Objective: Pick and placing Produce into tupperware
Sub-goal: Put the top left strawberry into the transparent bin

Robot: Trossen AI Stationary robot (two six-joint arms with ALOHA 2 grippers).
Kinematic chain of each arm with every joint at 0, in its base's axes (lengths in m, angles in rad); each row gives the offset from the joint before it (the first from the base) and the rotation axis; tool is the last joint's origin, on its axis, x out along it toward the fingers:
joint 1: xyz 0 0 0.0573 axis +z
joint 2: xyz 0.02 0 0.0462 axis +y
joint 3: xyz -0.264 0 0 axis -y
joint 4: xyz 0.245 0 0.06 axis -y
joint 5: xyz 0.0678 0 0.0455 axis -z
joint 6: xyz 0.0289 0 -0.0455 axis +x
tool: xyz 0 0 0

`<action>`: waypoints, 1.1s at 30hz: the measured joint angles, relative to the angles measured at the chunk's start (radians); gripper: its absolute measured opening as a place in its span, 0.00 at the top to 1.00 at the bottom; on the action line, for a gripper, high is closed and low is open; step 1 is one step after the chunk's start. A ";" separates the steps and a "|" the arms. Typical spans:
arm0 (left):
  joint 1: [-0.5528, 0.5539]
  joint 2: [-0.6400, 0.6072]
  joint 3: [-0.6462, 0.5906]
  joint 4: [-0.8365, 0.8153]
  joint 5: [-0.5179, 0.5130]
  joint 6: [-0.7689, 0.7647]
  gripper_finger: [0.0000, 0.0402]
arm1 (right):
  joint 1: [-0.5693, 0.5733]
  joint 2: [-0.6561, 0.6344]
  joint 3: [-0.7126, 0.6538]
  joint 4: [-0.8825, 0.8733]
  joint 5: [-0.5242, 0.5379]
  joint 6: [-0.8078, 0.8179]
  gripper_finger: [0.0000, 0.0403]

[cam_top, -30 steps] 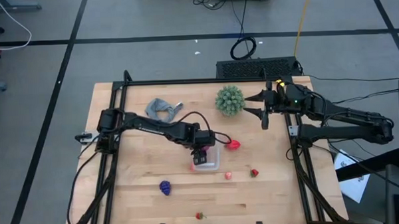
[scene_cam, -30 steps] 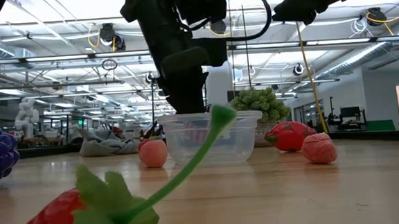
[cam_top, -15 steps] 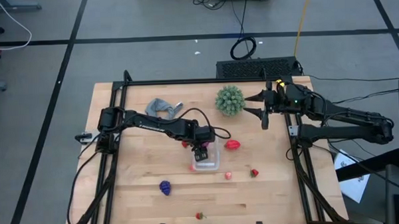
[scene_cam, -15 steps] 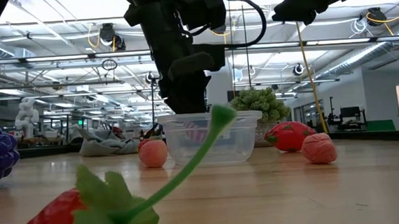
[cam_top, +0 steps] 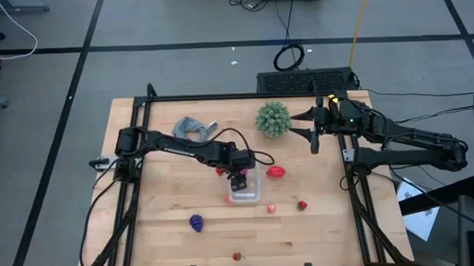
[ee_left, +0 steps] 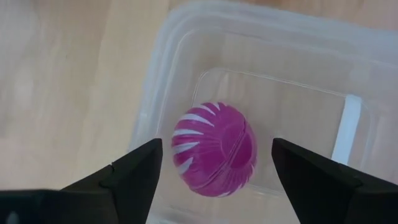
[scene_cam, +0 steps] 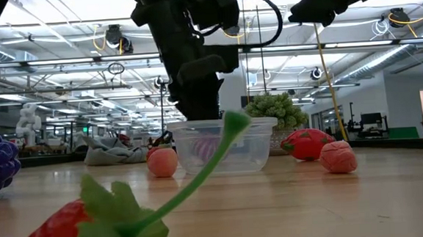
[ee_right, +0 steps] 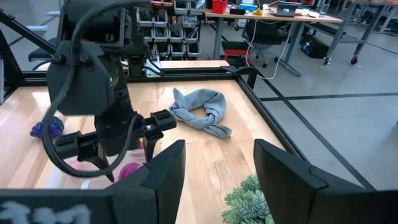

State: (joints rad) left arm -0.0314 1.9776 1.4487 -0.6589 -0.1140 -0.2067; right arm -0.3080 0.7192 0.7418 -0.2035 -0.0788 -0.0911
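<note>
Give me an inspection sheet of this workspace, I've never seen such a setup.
Surface: pale wooden table in a black frame.
Job's things: clear plastic rectangular tupperware holds a magenta white-striped ball-shaped toy vegetable; dark purple toy grapes and small red toy fruits lie loose outside.
Clutter: spiky round green plant, crumpled grey cloth.
Grippers: left end effector open above the tupperware; right end effector open, waiting beside the plant.
Cables: black coil on the floor.
Surroundings: workshop desks.
</note>
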 joint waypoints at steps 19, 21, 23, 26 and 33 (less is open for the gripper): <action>-0.063 -0.329 -0.001 -0.431 -0.157 -0.135 0.27 | 0.001 0.000 0.000 -0.011 0.000 0.000 0.55; -0.075 -0.328 -0.019 -0.440 -0.157 -0.192 0.27 | 0.001 0.000 0.000 -0.009 0.000 0.001 0.55; -0.083 -0.328 -0.056 -0.427 -0.157 -0.254 0.28 | 0.002 0.000 0.000 -0.011 0.000 0.007 0.55; -0.080 -0.326 -0.123 -0.409 -0.157 -0.392 0.27 | 0.002 0.000 0.000 -0.011 0.000 0.036 0.55; -0.062 -0.326 -0.254 -0.265 -0.146 -0.688 0.27 | 0.002 0.000 0.000 -0.010 -0.001 0.049 0.55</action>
State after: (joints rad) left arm -0.0930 1.6520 1.1942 -0.9243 -0.2600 -0.8951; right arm -0.3061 0.7193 0.7418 -0.2140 -0.0795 -0.0425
